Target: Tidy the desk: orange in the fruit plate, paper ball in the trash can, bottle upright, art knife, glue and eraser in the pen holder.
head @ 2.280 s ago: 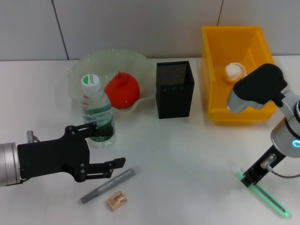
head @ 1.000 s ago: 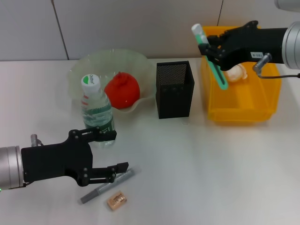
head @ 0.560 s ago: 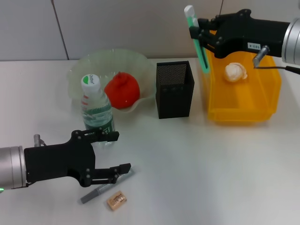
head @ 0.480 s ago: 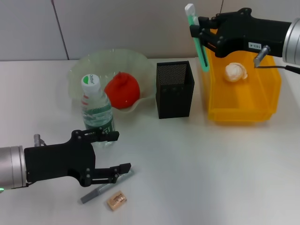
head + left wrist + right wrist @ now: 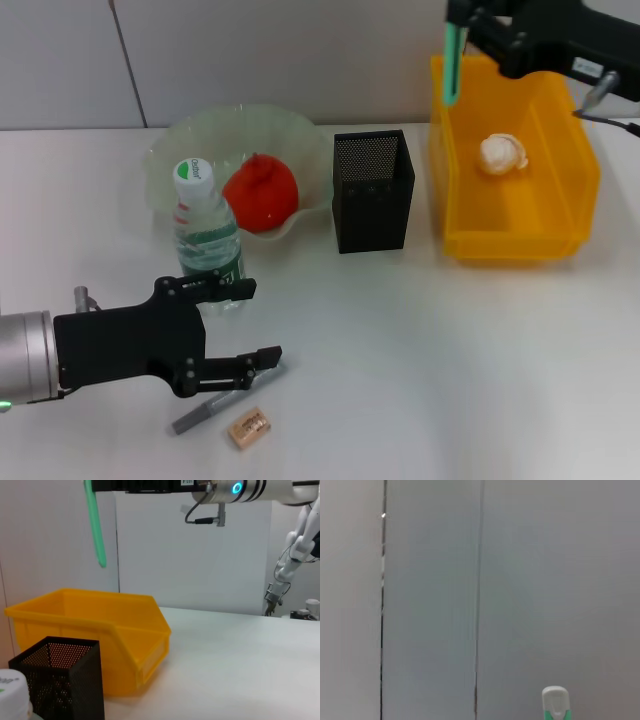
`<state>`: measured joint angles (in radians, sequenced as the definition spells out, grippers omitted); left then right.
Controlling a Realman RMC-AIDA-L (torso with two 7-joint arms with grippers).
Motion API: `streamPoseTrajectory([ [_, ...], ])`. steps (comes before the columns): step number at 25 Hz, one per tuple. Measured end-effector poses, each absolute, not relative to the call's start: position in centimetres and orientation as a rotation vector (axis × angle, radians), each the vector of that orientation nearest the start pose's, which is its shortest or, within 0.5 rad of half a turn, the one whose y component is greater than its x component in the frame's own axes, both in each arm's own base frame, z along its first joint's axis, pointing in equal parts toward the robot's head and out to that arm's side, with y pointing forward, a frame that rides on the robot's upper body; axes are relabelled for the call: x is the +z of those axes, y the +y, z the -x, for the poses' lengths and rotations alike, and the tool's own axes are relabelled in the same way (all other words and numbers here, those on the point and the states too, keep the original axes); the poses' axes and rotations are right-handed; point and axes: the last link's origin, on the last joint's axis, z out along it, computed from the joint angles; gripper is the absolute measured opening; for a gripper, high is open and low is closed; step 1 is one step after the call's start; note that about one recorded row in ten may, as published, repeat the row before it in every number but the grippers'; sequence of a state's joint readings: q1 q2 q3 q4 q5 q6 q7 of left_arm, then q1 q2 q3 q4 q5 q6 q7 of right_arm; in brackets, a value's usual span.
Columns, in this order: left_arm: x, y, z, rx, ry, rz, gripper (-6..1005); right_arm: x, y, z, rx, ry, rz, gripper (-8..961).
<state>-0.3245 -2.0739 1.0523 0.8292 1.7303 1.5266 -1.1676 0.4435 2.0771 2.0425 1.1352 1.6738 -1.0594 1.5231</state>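
My right gripper [image 5: 462,18] is high at the back right, shut on the green art knife [image 5: 452,65], which hangs straight down over the back-left corner of the yellow trash can [image 5: 455,215]. The art knife [image 5: 95,527] also shows in the left wrist view, and its white-green end [image 5: 555,705] in the right wrist view. The paper ball [image 5: 501,153] lies in the can. My left gripper [image 5: 262,322] hovers open low at the front left, its lower finger over one end of the grey glue stick [image 5: 215,405]. The eraser [image 5: 248,427] lies beside it. The orange [image 5: 262,192] sits in the fruit plate [image 5: 180,140]. The bottle [image 5: 206,240] stands upright. The black mesh pen holder [image 5: 372,190] stands in the middle.
The trash can [image 5: 90,630] and pen holder [image 5: 60,680] stand side by side in the left wrist view, with the bottle cap [image 5: 10,690] at the edge. Bare white table [image 5: 430,360] stretches across the front right.
The right gripper has carried the art knife up from the table, then right from beside the pen holder to over the trash can's corner. The left gripper has barely moved.
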Motion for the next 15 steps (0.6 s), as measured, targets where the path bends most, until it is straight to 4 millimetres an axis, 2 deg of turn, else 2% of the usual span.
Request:
streamPoseTrajectory([
  [6,-0.8,29.4,26.2,-0.672,-0.222,2.774,802,7.5,40.5,-18.1,0.926,0.390,2.266,180],
  [15,-1.3,29.2,26.0,-0.670,-0.206,2.802,802,6.1,41.4,-18.3,0.897,0.426,2.302,180],
])
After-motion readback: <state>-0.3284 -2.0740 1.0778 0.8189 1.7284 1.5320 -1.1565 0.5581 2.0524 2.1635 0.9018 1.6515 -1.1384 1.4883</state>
